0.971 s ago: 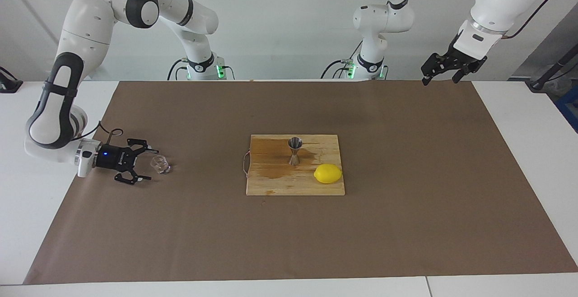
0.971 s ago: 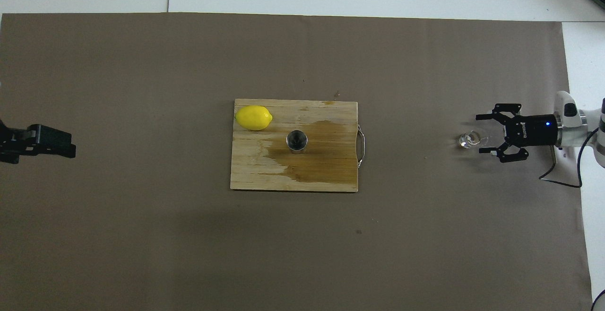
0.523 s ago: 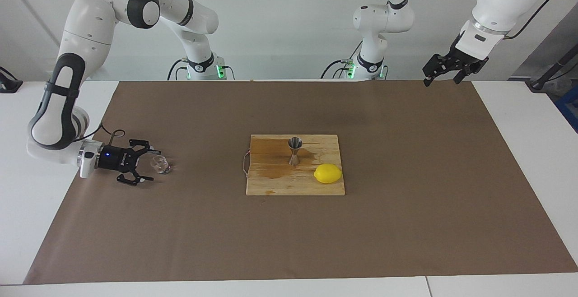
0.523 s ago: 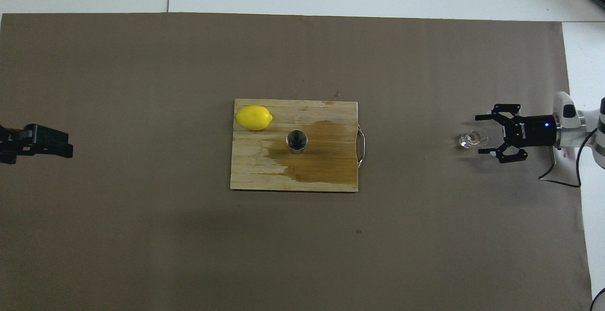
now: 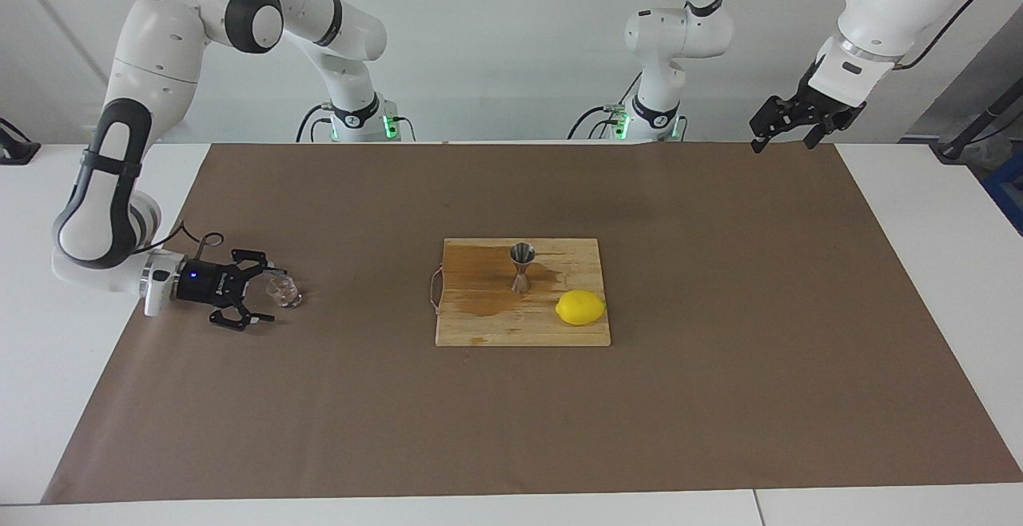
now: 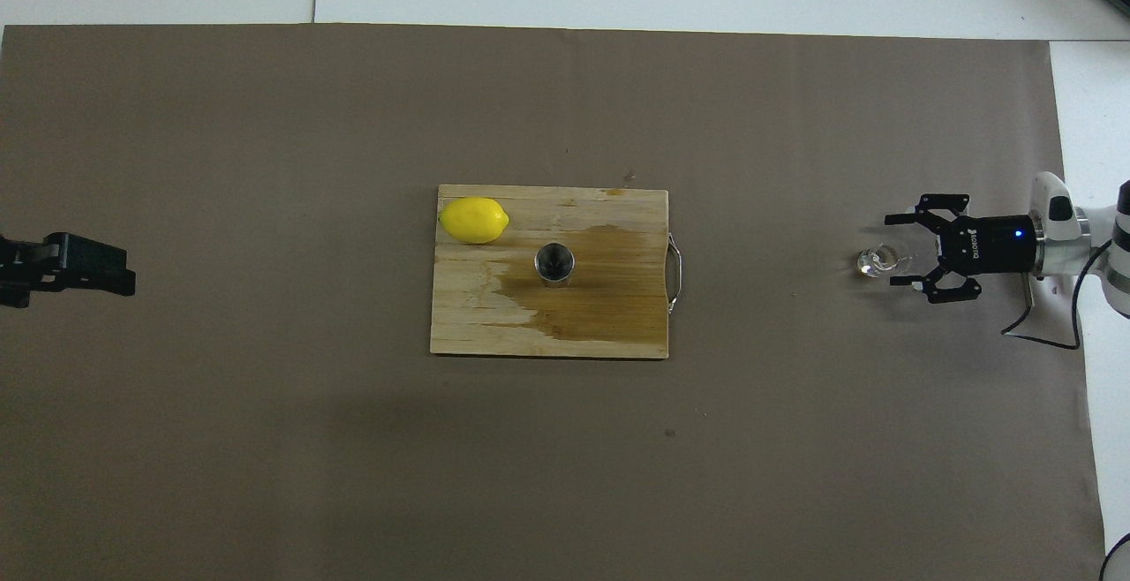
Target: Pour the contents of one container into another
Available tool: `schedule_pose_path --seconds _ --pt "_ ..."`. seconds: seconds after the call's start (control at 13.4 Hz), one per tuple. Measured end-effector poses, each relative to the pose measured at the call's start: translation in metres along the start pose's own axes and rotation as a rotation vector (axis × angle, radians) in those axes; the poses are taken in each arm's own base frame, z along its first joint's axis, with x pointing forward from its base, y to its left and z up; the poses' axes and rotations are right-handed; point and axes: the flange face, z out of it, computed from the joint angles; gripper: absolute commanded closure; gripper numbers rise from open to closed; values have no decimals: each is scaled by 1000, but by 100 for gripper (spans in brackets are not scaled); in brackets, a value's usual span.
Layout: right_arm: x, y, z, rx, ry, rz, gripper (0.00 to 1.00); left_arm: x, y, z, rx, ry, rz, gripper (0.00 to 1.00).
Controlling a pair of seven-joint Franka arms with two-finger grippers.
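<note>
A tabletop scene seen from across the table, taken in order from the right arm's end to the left arm's end. The right gripper (image 5: 264, 302) lies low and level over the brown paper mat (image 5: 719, 398), pointing toward the middle of the table. Its black fingers stand apart, on either side of a tiny clear glass cup (image 5: 284, 292), partly around it; the cup rests upright on the mat, well apart from everything else. The cup is transparent with a thick base and catches small glints of light; whether anything is in it cannot be told.

At the middle of the mat sits a pale wooden cutting board (image 5: 495, 330), rectangular, with visible grain and a thin metal handle on the edge toward the right arm's end. A wide dark wet stain spreads across the board. A small steel jigger (image 5: 522, 267) stands upright in that stain, shiny and hourglass-shaped with a narrow waist and an open top. Beside it, toward the left arm's end of the board, lies a smooth, bright yellow lemon (image 5: 580, 307).

The left gripper (image 5: 799, 120) waits high above the middle of the mat's edge at its own end, fingers apart, holding nothing.

Judging from how things lie, the task is either at its start or already over: the cup is on the mat and not gripped. If at its start, grasping, carrying, tilting over the jigger all remain
</note>
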Motion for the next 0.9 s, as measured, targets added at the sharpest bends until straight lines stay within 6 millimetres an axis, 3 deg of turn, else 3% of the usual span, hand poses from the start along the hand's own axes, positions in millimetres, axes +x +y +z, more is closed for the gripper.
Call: schedule_pose_path --seconds 0.15,0.45,0.9 --pt "0 0 1 1 0 -1 19 0 0 -1 0 7 23 0" --pt "4 3 13 21 -2 -7 18 2 0 -2 -1 24 38 0" --pt "3 3 14 22 -1 -5 18 7 0 -7 -5 72 36 0"
